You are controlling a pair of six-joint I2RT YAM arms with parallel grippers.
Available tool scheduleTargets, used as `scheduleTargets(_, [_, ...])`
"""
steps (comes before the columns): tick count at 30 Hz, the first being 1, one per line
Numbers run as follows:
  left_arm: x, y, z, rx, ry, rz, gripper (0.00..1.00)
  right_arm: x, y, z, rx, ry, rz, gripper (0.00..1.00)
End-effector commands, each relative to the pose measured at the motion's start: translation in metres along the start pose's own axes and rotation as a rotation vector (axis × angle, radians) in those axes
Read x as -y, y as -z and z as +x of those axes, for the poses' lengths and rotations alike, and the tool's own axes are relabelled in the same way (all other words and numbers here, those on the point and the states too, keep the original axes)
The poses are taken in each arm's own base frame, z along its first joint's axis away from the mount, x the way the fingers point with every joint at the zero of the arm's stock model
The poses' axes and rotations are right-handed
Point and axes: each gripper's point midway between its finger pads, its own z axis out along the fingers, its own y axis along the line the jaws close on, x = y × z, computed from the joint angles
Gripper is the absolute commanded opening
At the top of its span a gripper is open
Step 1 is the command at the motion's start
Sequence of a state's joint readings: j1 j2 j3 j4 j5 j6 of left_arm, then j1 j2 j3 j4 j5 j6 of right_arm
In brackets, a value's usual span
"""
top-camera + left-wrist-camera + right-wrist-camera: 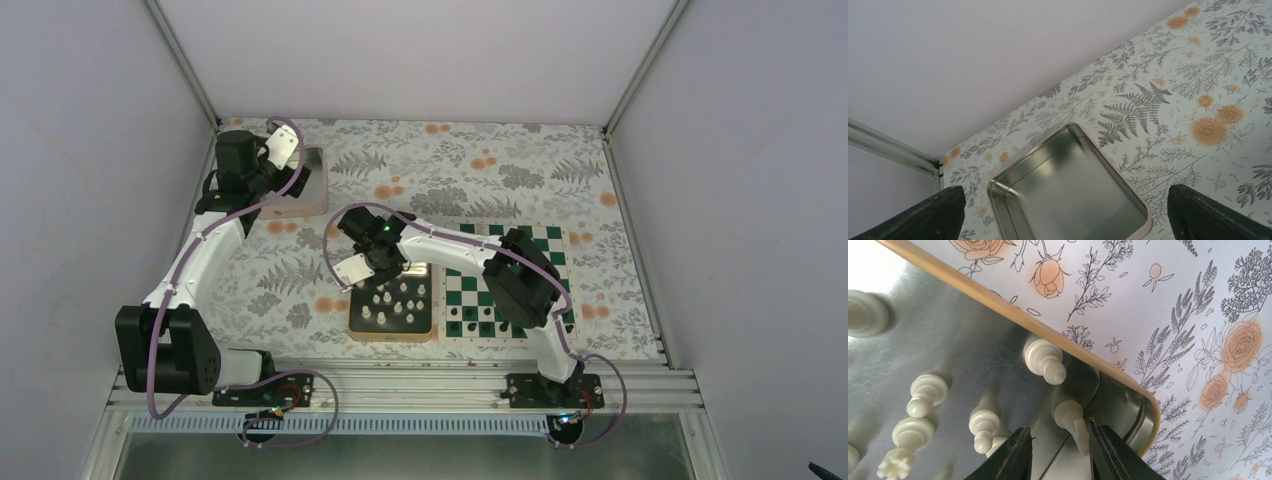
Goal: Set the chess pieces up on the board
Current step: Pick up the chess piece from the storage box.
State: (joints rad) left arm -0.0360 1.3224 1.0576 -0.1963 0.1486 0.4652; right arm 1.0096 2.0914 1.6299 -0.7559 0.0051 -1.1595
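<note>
My right gripper [1058, 432] hangs low inside the gold-rimmed tray [1058, 342], in its corner, jaws open. A small white chess piece [1070, 415] stands between the fingers, against the right finger [1108, 445], with a clear gap to the left one. Several more white chess pieces [1045, 360] stand around it on the tray floor. In the top view the right gripper [385, 265] is over the tray's far left part [392, 333], and the green and white board [468, 290] lies just right of the tray. My left gripper [1064, 195] is open over an empty metal tin [998, 187].
Black pieces [470, 325] line the board's near rows. The right arm's elbow [520, 280] hangs over the board. The tin [312, 190] sits at the back left by the wall, under the left gripper [270, 185]. A flowered cloth [450, 170] covers the table.
</note>
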Motion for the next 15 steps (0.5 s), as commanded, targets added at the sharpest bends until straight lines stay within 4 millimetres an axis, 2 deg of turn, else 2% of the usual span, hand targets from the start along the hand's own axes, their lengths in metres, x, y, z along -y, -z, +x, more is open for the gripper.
scheduleTargets(1, [0.001, 0.004, -0.007, 0.039, -0.022, 0.007, 1.0, 0.007, 0.012, -0.009, -0.006, 0.05, 0.042, 0.33])
scheduleTargets(6, [0.001, 0.004, -0.006, 0.038, -0.022, 0.009, 1.0, 0.009, 0.013, -0.009, -0.017, 0.031, 0.031, 0.32])
scheduleTargets(11, [0.002, 0.003, -0.007, 0.04, -0.021, 0.019, 1.0, -0.007, 0.032, -0.019, 0.045, -0.023, -0.084, 0.32])
scheduleTargets(15, [0.004, 0.003, -0.007, 0.04, -0.021, 0.031, 1.0, -0.023, 0.042, -0.019, 0.066, -0.057, -0.168, 0.31])
